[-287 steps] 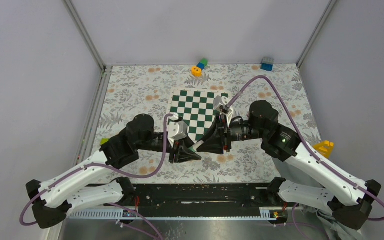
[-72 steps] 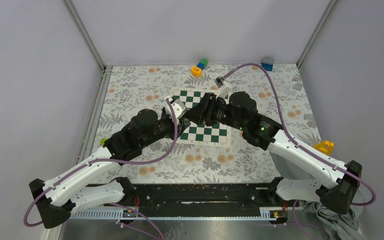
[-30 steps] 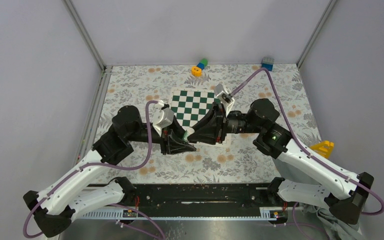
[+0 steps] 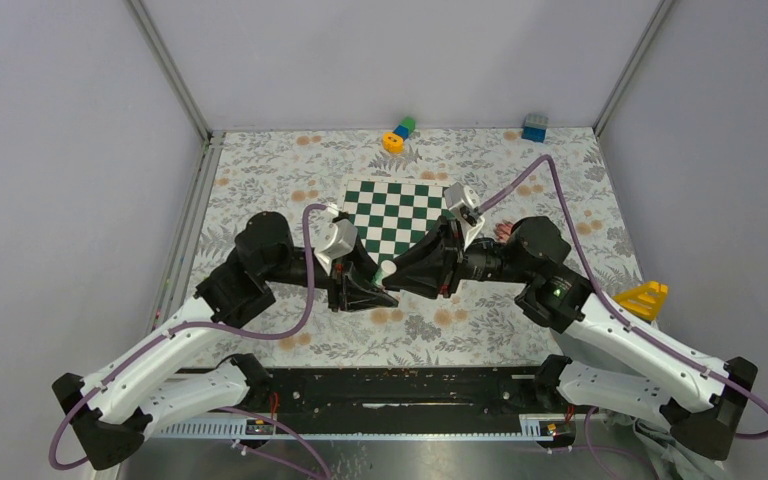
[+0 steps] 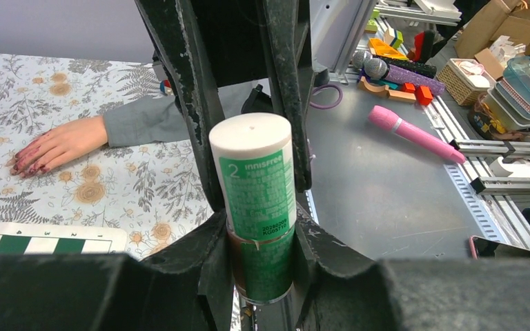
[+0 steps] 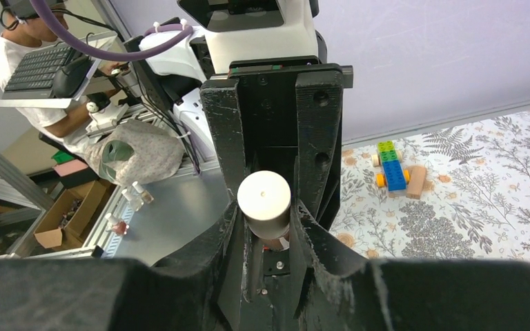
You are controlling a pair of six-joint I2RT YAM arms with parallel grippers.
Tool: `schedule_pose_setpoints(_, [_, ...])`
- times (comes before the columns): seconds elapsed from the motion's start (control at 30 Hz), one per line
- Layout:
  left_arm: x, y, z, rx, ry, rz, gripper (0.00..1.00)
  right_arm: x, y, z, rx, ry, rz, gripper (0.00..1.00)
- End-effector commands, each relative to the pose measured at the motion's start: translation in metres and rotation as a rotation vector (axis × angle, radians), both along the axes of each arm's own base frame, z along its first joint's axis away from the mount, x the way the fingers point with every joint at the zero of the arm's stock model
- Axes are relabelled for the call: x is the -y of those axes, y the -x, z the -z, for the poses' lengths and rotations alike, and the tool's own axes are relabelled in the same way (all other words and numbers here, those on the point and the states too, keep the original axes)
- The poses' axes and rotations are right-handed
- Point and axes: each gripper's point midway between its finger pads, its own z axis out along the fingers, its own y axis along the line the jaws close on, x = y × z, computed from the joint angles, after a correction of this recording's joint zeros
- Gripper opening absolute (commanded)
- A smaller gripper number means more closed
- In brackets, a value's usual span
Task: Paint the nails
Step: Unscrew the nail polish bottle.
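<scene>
Overhead down; wrist views opposed, close, sharing bottle (image 5: 252, 200).

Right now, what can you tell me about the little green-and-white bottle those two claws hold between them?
It is a small round bottle, white on top with a green label reading "2 innisfree", dark green below. It looks like smooth plastic and stands roughly upright in the air. The left gripper clamps its green lower part; the right gripper pinches the white top from the opposite side. It hangs just by the chessboard, at its near edge.
</scene>
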Motion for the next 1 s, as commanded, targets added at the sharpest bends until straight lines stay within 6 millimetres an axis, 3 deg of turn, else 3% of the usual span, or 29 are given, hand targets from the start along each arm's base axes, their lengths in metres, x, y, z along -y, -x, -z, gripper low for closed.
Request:
schedule_pose_setpoints(0.0, [-0.007,0.004,-0.016,0.107,0.067,0.006,0.00,0.014,-0.002,-0.023,0.033,-0.078,0.067,0.00])
schedule_pose_setpoints(0.27, [-0.008,0.003,-0.017,0.109,0.075,-0.002,0.00,0.019,-0.006,-0.018,0.021,-0.084,0.108,0.00])
schedule_pose_setpoints(0.33, [-0.007,0.002,-0.016,0.104,0.071,-0.004,0.00,0.019,-0.006,-0.019,0.008,-0.090,0.110,0.15])
schedule_pose_setpoints(0.4, [-0.006,-0.001,-0.013,0.096,0.055,-0.009,0.00,0.019,-0.006,-0.020,0.002,-0.096,0.111,0.42])
schedule_pose_setpoints(0.47, [-0.005,-0.002,-0.011,0.091,0.044,-0.006,0.00,0.018,-0.008,-0.020,-0.005,-0.097,0.115,0.61])
schedule_pose_setpoints(0.53, [-0.004,-0.004,-0.010,0.089,0.041,-0.018,0.00,0.019,-0.010,-0.022,-0.020,-0.101,0.130,0.78])
schedule_pose_setpoints(0.6, [-0.004,-0.011,-0.008,0.092,0.030,-0.061,0.00,0.019,-0.011,-0.025,-0.033,-0.105,0.136,0.85])
schedule_pose_setpoints(0.73, [-0.005,-0.040,-0.001,0.104,-0.018,-0.219,0.00,0.022,-0.031,-0.026,-0.117,-0.087,0.252,0.89])
schedule_pose_setpoints(0.83, [-0.009,-0.062,0.007,0.114,-0.063,-0.351,0.00,0.027,-0.056,-0.015,-0.208,-0.039,0.398,0.86])
schedule_pose_setpoints(0.97, [-0.014,-0.082,0.014,0.137,-0.105,-0.470,0.00,0.029,-0.070,-0.002,-0.281,0.005,0.476,0.79])
